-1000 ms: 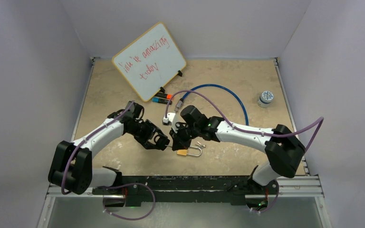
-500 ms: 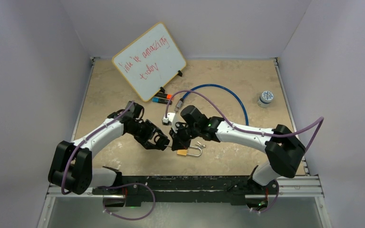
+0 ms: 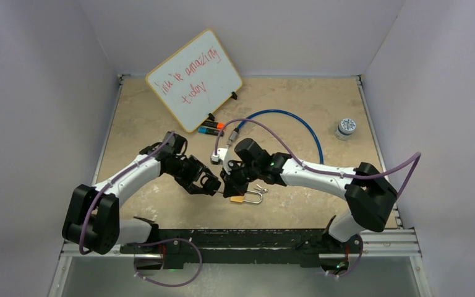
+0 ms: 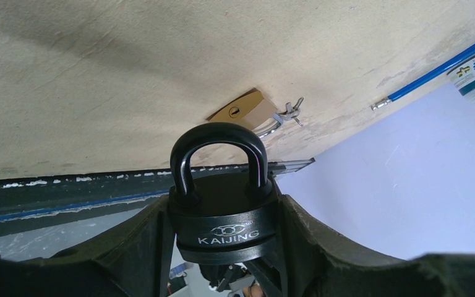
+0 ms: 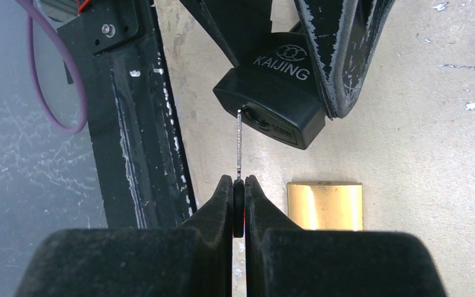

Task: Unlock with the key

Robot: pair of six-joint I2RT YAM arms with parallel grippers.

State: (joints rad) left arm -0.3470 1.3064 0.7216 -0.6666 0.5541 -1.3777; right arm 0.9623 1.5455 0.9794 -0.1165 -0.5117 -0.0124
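My left gripper (image 4: 222, 207) is clamped on the black KAIJING padlock (image 4: 222, 234). The right gripper (image 5: 238, 185) pinches the key (image 5: 239, 145), its blade reaching straight ahead of the jaws to the lock's underside. The tip looks off-centre from the keyway (image 5: 255, 119), so pushing could skid it or twist the key in the pads. Whether it has entered, I can't tell.

Bright even light, soft shadows

Key (image 5: 239, 145) tip at black padlock (image 5: 271, 102) keyhole
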